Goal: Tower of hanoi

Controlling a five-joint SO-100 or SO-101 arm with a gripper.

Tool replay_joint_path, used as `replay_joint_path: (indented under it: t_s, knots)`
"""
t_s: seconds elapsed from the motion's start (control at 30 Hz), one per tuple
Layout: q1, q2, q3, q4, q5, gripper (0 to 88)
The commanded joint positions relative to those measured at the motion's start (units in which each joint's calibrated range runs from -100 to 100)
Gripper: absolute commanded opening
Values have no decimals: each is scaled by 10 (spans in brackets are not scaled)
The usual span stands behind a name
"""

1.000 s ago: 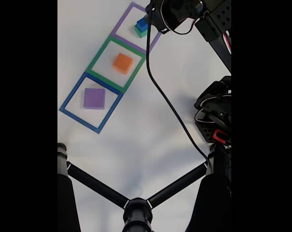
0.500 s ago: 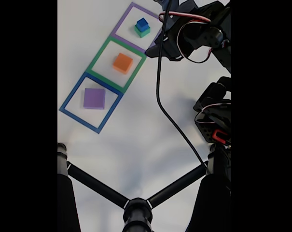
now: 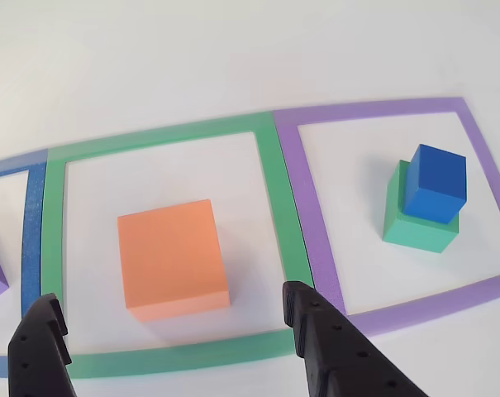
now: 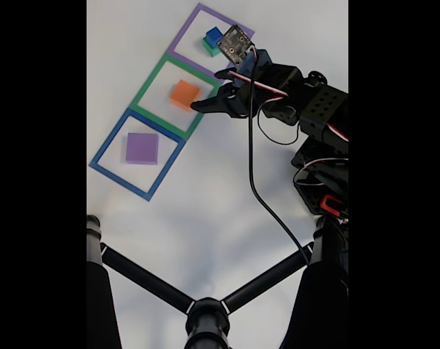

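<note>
Tool (image 3: pixel 175 331) open, empty, fingers straddling the near edge of the orange block (image 3: pixel 173 258), which lies just ahead, centred between them.

White table (image 4: pixel 205 218) — three taped frames (image 4: pixel 174 89), foam blocks (image 3: pixel 173 256) inside.

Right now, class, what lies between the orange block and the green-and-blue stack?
In the other view, only white table and the adjoining green frame and purple frame borders separate orange block from stack.
</note>
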Motion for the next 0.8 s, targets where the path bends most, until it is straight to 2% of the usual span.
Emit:
replay_joint_path:
  t_s: [0.0, 0.27, 0.77]
  knots:
    - [-16, 35, 50, -162, 0, 335]
    - [-19, 228, 57, -380, 0, 418]
    - [-28, 498, -11, -604, 0, 385]
